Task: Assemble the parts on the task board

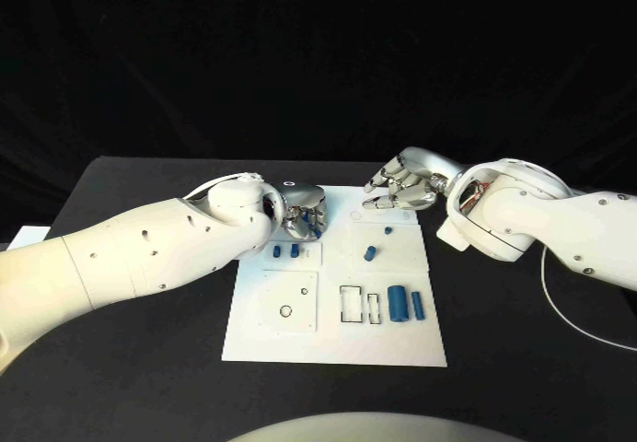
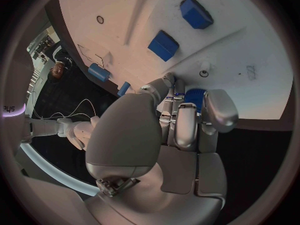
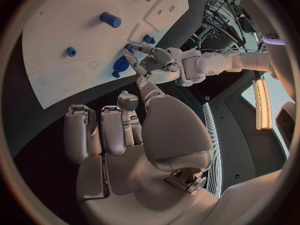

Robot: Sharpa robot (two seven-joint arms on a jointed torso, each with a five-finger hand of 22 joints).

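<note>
The white task board (image 1: 339, 318) lies mid-table. My left hand (image 1: 303, 214) hovers low over its far left corner; in the right wrist view the left hand (image 3: 153, 62) pinches a blue part (image 3: 120, 65) at its fingertips, and blue (image 2: 194, 96) shows between its curled fingers (image 2: 181, 122). My right hand (image 1: 406, 186) hangs above the far right corner with fingers half bent and nothing in them. Two small blue parts (image 1: 284, 250) sit just in front of the left hand. Another blue part (image 1: 370, 250) and a tiny one (image 1: 387, 230) lie mid-board.
Two blue cylinders (image 1: 406, 304) lie side by side at the board's right, beside rectangular outlines (image 1: 352, 304). A square plate with round holes (image 1: 290, 299) takes the board's near left. A white cable (image 1: 577, 313) curves over the black table at right.
</note>
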